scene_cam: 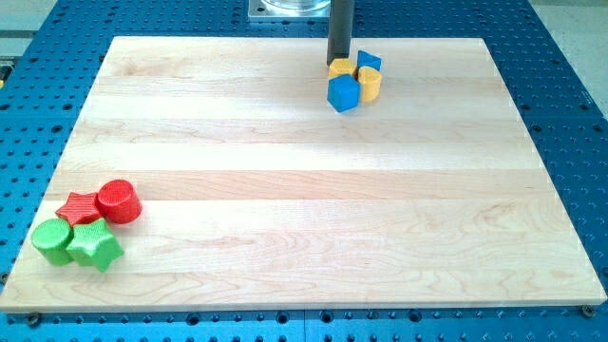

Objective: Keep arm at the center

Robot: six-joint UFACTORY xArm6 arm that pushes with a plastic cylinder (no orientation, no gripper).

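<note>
My tip (339, 63) is at the view's top, right of centre, at the end of a dark rod that comes down from the top edge. It touches the upper left of a cluster of blocks. The cluster holds a blue cube (343, 93), a yellow block (340, 68) right under the tip, a second yellow block (369, 83) and a smaller blue block (370, 62). At the view's lower left lie a red cylinder (119, 200), a red star (80, 207), a green cylinder (52, 240) and a green star (94, 246), all touching.
The wooden board (304, 190) lies on a blue perforated table (570, 114). A metal arm base (290, 8) shows at the top edge.
</note>
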